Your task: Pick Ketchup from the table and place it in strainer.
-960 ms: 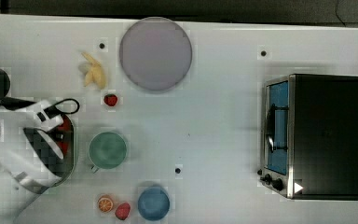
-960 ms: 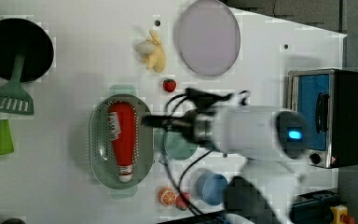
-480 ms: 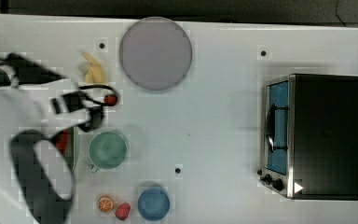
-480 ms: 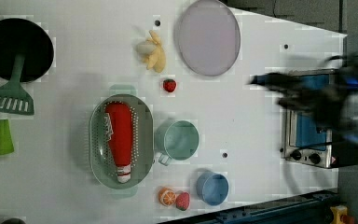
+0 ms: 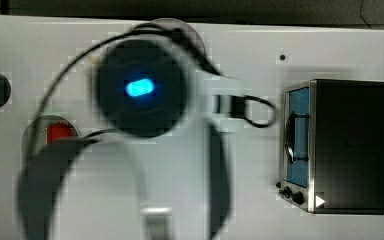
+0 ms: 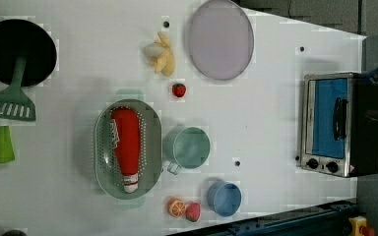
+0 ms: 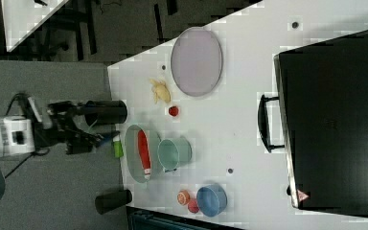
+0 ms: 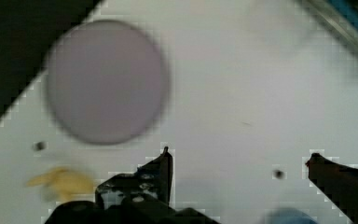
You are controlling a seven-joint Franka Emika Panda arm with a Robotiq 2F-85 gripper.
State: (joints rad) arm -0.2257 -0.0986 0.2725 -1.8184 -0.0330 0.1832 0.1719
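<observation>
The gripper (image 8: 237, 158) stands wide open with nothing between its two dark fingers (image 8: 161, 170), over bare white table (image 8: 242, 93). In the wrist view the grey plate (image 8: 107, 81) lies well ahead of the fingertips, a yellow banana-like piece (image 8: 60, 181) sits beside one finger, and a blue bowl's (image 8: 284, 217) rim shows between the two.

In the right view the gripper (image 7: 88, 139) hangs off the table's edge, near the strainer (image 7: 133, 160) but apart from it.

Going across the left view: the pale green strainer (image 6: 150, 147) holds the ketchup (image 6: 125, 145), lying flat along it with its nozzle toward the left view's bottom. Just right of it, touching or nearly so, the green cup (image 6: 191, 146) is empty. The blue bowl (image 6: 224, 197) is empty too, with two small fruits (image 6: 184, 209) just beside it. The toaster oven (image 6: 337, 125) stands far right.
</observation>
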